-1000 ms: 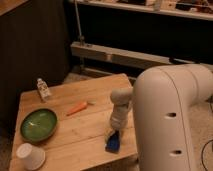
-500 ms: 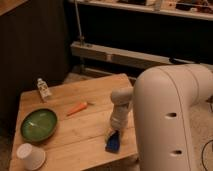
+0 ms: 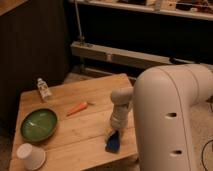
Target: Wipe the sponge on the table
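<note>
– So, where is the gripper (image 3: 113,135) at this moment?
– Low over the table (image 3: 100,87), near its front right corner; it points down at a slant from the white wrist, and the big white arm (image 3: 170,120) fills the right side of the view.
– And its fingers, are they apart or together?
– Together; as far as I see, they are closed on the upper end of the sponge (image 3: 113,145) (the small dark blue block) and hold it from above.
– Where exactly is the sponge?
– On the light wooden planks, directly under the gripper and close to the front edge of the table; its lower end touches the wood; it seems a little tilted, but I cannot tell how much.
– What else is on the table?
– An orange carrot (image 3: 77,108) lies near the middle, at the left of the wrist in the view and well apart from the sponge; a green bowl (image 3: 38,125) sits upright at the left side; a white cup (image 3: 30,156) is at the front left corner, just in front of the bowl, and I cannot tell if it lies on its side or stands upside down; a small bottle (image 3: 44,89) is near the back left edge.
– And behind the table?
– Dark walls and a pale metal rail (image 3: 115,56); more I cannot make out.
</note>
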